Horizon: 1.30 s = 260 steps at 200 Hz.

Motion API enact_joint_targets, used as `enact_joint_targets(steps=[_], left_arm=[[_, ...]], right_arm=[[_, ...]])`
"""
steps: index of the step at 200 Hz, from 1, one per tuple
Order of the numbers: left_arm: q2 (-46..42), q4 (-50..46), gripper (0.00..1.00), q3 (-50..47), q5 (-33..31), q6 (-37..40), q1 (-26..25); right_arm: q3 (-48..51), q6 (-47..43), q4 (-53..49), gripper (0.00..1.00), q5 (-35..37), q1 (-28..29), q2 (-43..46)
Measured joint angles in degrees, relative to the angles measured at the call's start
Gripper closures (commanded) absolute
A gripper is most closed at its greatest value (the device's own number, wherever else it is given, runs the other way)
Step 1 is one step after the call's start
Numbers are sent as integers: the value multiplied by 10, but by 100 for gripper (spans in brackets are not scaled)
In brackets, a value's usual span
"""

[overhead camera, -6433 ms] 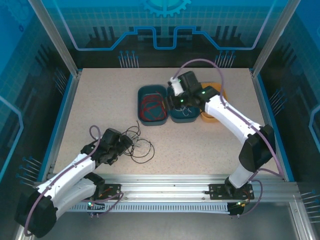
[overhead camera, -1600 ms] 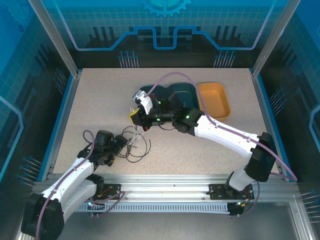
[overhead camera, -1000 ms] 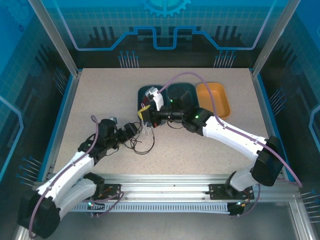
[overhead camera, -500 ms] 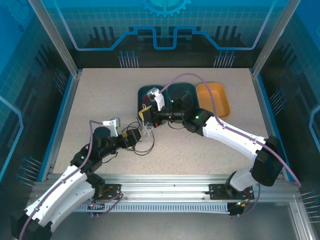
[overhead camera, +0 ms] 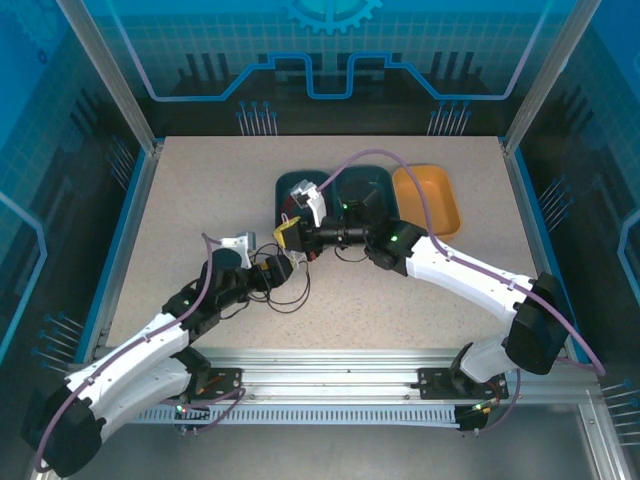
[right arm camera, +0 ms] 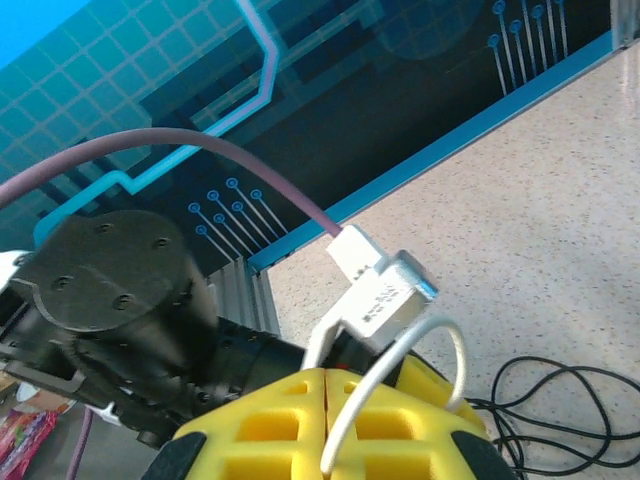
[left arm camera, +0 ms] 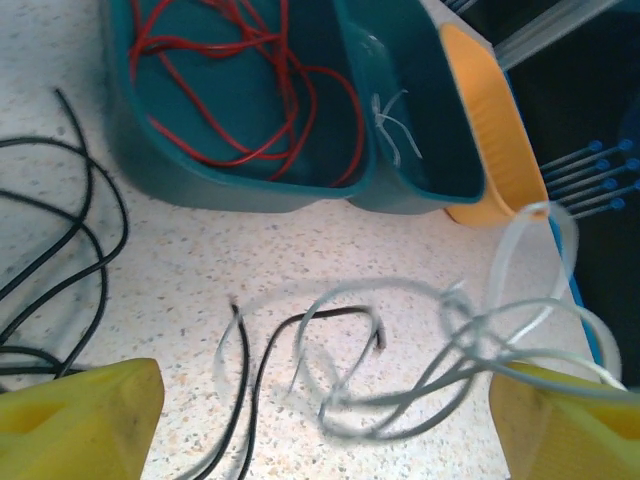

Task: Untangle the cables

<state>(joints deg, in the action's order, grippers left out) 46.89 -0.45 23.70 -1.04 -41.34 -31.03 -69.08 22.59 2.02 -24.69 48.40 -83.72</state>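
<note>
Two grippers, three trays, cables in three colours.

Trays side by side toward the far side of the table [overhead camera: 180, 200]: a left teal tray [left arm camera: 200, 185], a middle teal tray [left arm camera: 420, 190], an orange tray [left arm camera: 490, 150].

Red cable [left arm camera: 240, 40]: thin, in loose overlapping loops, lying inside the left teal tray. Short white strand [left arm camera: 392, 120]: bent and forked, in the middle teal tray.

White cable [right arm camera: 352, 385]: thin, curling in several rings, partly lifted above the table just in front of the trays, between the two grippers. Black cables [left arm camera: 118, 200]: thin, in wide curves flat on the table beside and under the white one; number of strands impossible to tell.

Right gripper [right arm camera: 328, 400]: yellow fingers pressed together, pinching a loop of the white cable. Left gripper [left arm camera: 320, 425]: fingers spread wide, the white cable passing over one fingertip, contact unclear.
</note>
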Motion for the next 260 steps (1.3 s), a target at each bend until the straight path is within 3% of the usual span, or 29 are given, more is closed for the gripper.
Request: enact_joint_targets(steps=[31,70,166,260], left_arm=[[-12,10,26,-19,-28,-25,0],[-26,26,15,-38,-38,-48,0],[-118,119,14,-73,-44,-64,-2],[-43,18,14,-73,-119,-113,-2]], right_arm=[[-2,-6,-6,99,-5,11,0],[-20,-7,-9,99,-14,17,0],[-27,1,-35,100,2,23,-13],[-50,22,-9,100,-60,41,-34]])
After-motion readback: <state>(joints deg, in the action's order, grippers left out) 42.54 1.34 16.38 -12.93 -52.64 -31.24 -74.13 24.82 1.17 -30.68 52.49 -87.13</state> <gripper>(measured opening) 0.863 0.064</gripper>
